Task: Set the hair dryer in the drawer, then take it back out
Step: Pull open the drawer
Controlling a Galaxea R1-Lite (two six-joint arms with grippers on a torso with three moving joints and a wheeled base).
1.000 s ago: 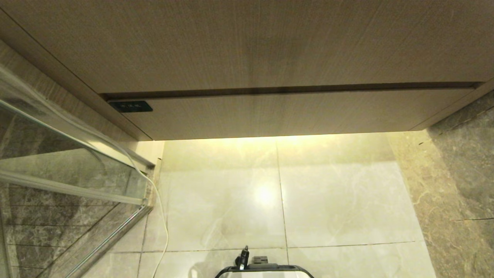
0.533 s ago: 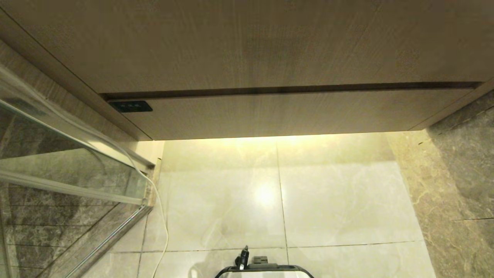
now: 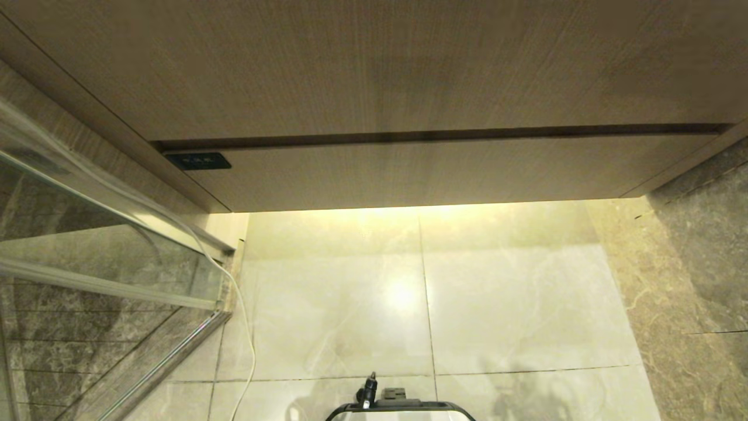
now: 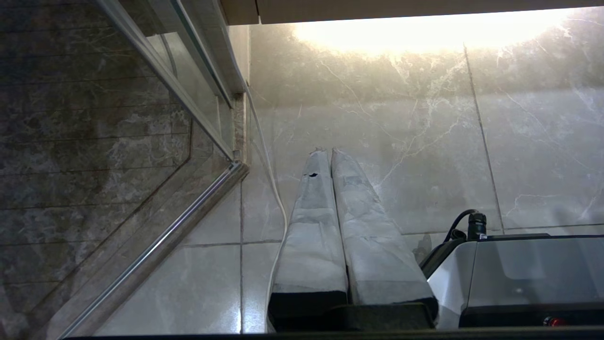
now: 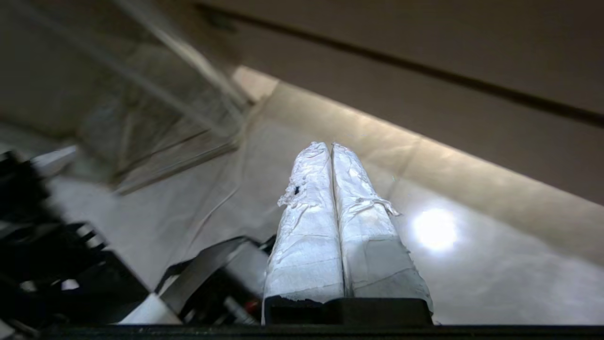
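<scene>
While the wide light-wood drawer [image 3: 444, 172] is sitting fully closed, we are keeping our left gripper [image 4: 329, 152] parked low with cloth-wrapped fingers pressed together, empty; our right gripper [image 5: 330, 145], equally clenched and empty, is aiming at the drawer's lower edge, and should part before hooking it; no hair dryer is showing

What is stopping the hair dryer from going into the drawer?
The drawer is shut, so its own closed front blocks the way in. The hair dryer is in no view. Both the right gripper and the left gripper are shut and empty.
</scene>
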